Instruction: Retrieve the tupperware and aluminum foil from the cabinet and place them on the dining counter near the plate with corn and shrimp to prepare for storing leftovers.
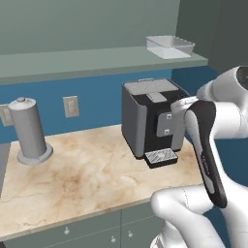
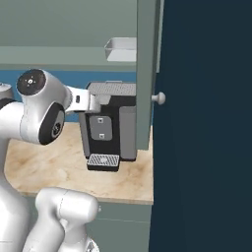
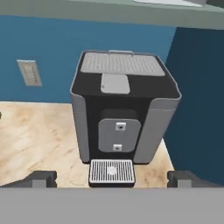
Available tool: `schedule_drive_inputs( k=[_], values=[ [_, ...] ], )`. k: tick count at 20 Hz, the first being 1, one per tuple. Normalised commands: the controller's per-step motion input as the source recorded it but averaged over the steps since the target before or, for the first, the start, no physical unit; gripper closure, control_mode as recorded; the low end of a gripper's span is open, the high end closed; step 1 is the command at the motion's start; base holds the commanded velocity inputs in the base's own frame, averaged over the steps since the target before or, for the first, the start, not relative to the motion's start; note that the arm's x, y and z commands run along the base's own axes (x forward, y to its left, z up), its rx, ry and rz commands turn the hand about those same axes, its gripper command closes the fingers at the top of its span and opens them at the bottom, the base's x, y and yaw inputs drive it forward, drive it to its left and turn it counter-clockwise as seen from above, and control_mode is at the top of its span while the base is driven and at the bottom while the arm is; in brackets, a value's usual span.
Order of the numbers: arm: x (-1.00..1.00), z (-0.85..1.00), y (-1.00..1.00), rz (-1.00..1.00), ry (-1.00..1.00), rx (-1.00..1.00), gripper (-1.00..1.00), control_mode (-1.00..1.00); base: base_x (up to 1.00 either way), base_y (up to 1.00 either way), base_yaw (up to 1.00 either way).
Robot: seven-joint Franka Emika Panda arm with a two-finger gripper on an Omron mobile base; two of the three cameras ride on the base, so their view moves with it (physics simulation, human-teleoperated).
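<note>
Below the tupperware (image 1: 170, 46), coffee machine (image 3: 124, 109) squarely before the spread, empty pincer (image 3: 112, 178).

Even, soft rendered light; faint shadows, no glare, slightly blurry throughout
</note>
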Motion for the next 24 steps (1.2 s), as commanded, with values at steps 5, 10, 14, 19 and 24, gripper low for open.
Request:
schedule_drive_inputs(
  k=[5, 10, 14, 19, 24],
  values=[
    [0.39, 0.71, 0.00, 0.00, -0.23, 0.00, -1.00, -1.00, 0.00, 0.00, 0.00],
    [0.56, 0.60, 0.06, 0.00, -0.14, 0.00, -1.00, -1.00, 0.00, 0.00, 0.00],
    [0.50, 0.59, 0.01, 0.00, -0.04, 0.00, -1.00, -1.00, 0.00, 0.00, 0.00],
    [0.42, 0.56, 0.00, 0.00, -0.05, 0.00, -1.00, -1.00, 0.00, 0.00, 0.00],
    [0.57, 0.15, 0.00, 0.00, 0.00, 0.00, -1.00, -1.00, 0.00, 0.00, 0.00]
  ],
)
